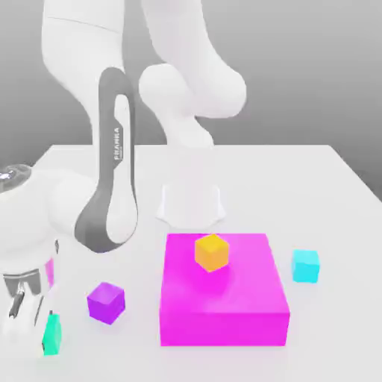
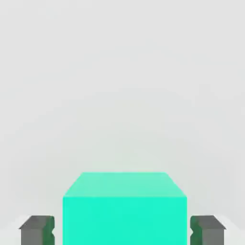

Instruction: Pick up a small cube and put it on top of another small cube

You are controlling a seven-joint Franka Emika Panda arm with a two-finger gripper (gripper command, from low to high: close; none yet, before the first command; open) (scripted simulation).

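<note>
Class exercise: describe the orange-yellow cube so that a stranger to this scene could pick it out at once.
Find the big magenta block on the white table. On its top, near the far edge, sits the small orange-yellow cube. It is the sole raised cube; the purple cube and cyan-blue cube lie on the table.

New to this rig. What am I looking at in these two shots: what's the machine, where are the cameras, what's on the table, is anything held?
It is a simulated white robot arm with one two-finger gripper at its end. The exterior view looks at the whole table from off the arm; the hand view comes from a camera on the hand, looking out between the jaws.

On the table: a big magenta block with a small orange-yellow cube on top, a purple cube, a cyan-blue cube, and a teal-green cube at the exterior view's lower left.

The jaws are shut on the teal-green cube, one finger on each side in the hand view.
</note>
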